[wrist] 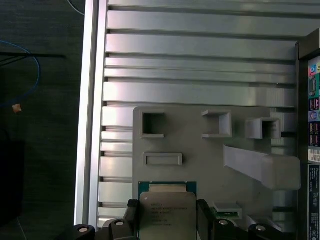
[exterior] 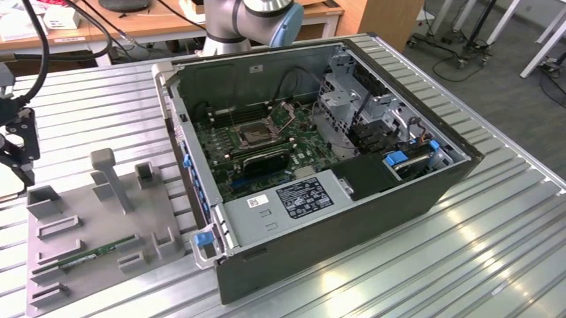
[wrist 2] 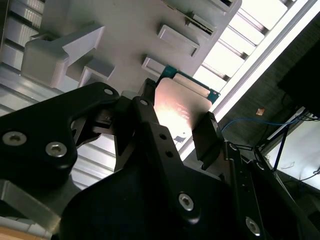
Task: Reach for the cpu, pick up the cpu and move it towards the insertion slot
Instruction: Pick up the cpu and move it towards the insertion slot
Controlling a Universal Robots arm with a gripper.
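hand (wrist: 167, 224) is pinching the cpu (wrist: 167, 210) for you, one black finger (wrist: 131, 216) on each opposite edge, jaws closed onto it. in the exterior view your hand (exterior: 20, 165) sits at that view's far left, over the outer end of the grey fixture plate (exterior: 97, 218). ribbed aluminium tabletop (exterior: 495, 252) carries everything. open computer case (exterior: 425, 192) lies on its side mid-tabletop, motherboard facing up. fixture plate is beside the case on the exterior view's left, just apart from it, with raised blocks and shallow pockets. insertion slot (exterior: 256, 134) is inside the case on the motherboard, metal frame, dark centre, well apart from your hand. green memory stick (exterior: 93, 254) lies in a long pocket of the plate near its front edge. cpu shows silvery face to both wrist views, green edge visible past the lid. can't tell if it's clear of the plate or touching it.
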